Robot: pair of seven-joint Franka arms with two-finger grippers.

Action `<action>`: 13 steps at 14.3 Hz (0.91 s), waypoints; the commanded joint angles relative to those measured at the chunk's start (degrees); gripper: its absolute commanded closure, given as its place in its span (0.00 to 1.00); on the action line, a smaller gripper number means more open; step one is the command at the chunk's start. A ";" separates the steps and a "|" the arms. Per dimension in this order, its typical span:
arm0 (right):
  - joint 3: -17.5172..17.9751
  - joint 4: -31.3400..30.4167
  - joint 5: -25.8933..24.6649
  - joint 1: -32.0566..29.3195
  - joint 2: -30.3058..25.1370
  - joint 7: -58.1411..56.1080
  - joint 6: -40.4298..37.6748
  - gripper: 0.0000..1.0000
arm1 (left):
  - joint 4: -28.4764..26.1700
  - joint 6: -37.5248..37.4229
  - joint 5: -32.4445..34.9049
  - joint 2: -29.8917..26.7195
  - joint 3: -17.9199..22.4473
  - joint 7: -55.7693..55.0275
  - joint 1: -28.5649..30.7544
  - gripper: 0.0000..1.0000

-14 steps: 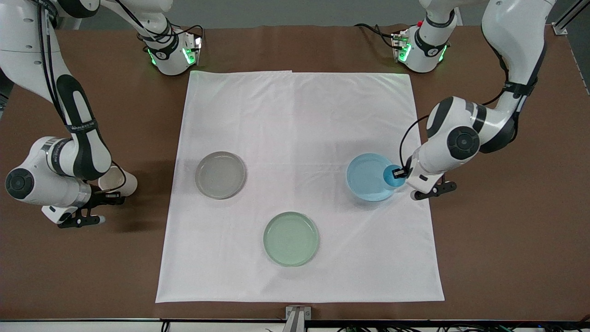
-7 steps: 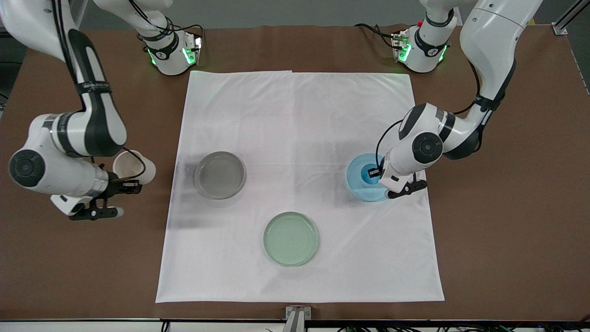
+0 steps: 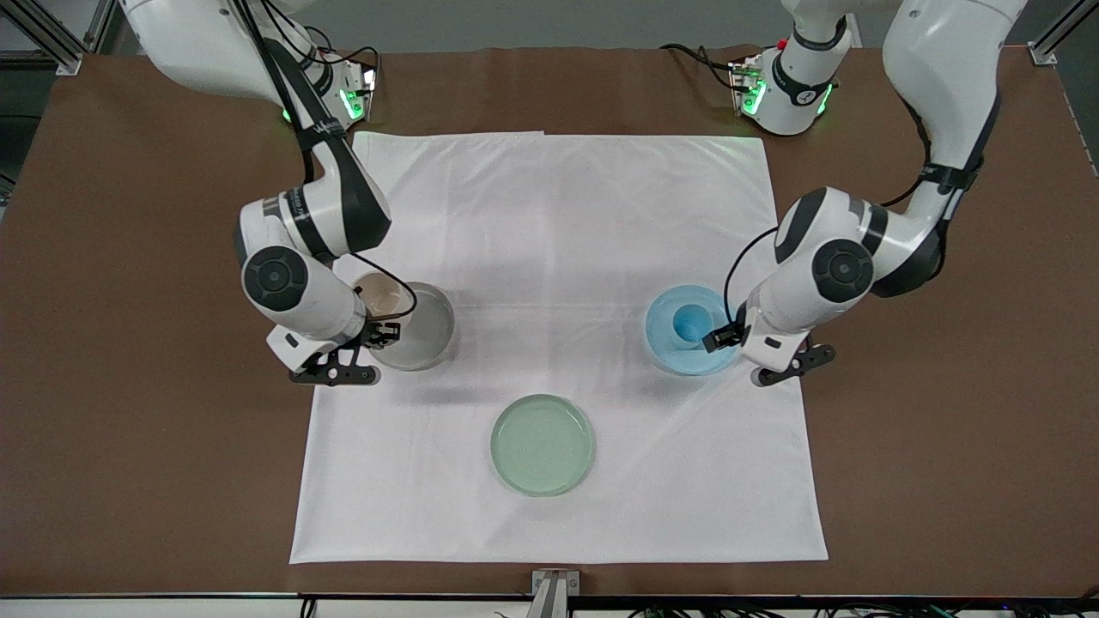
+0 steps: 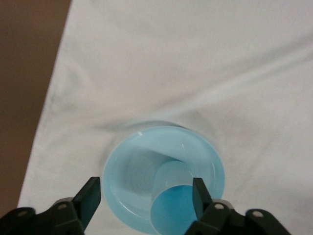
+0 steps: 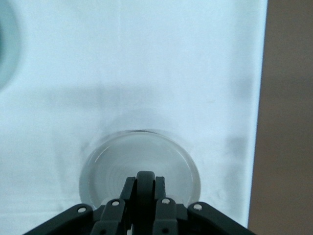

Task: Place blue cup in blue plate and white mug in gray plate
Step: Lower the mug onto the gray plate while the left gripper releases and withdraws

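Observation:
The blue cup (image 3: 687, 324) stands upright in the blue plate (image 3: 665, 343) toward the left arm's end of the cloth. My left gripper (image 3: 719, 339) is open beside it; in the left wrist view the cup (image 4: 176, 200) sits on the plate (image 4: 122, 181) between the spread fingers (image 4: 91, 196) of my left gripper (image 4: 145, 185). My right gripper (image 3: 384, 331) is shut on the white mug (image 3: 382, 296), over the gray plate's (image 3: 425, 330) rim. The right wrist view shows the gray plate (image 5: 139, 159) below my right gripper (image 5: 145, 183); the mug's body is hidden there.
A pale green plate (image 3: 542, 444) lies on the white cloth (image 3: 549, 240), nearer the front camera than the other two plates. Brown tabletop (image 3: 944, 472) surrounds the cloth.
My right arm carried the white mug from the brown tabletop over to the gray plate's rim. My left gripper set the blue cup in the blue plate, opened and drew back a little.

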 commanded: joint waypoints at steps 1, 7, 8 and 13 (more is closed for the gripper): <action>-0.63 -0.02 1.68 -0.32 2.98 0.35 3.45 0.96 | 6.47 -8.06 1.26 -3.35 0.03 5.80 2.42 0.00; -0.63 -0.10 2.39 0.47 5.71 0.26 3.54 0.95 | 17.74 -26.61 1.26 -8.71 0.03 22.50 9.88 0.00; -0.63 -0.10 2.39 0.55 5.97 0.35 3.54 0.95 | 18.18 -27.50 1.26 -10.20 0.03 25.66 11.29 0.00; -0.63 -0.02 2.39 0.73 6.24 0.35 2.84 0.65 | 19.50 -33.29 0.74 -15.48 -1.02 29.91 13.85 0.00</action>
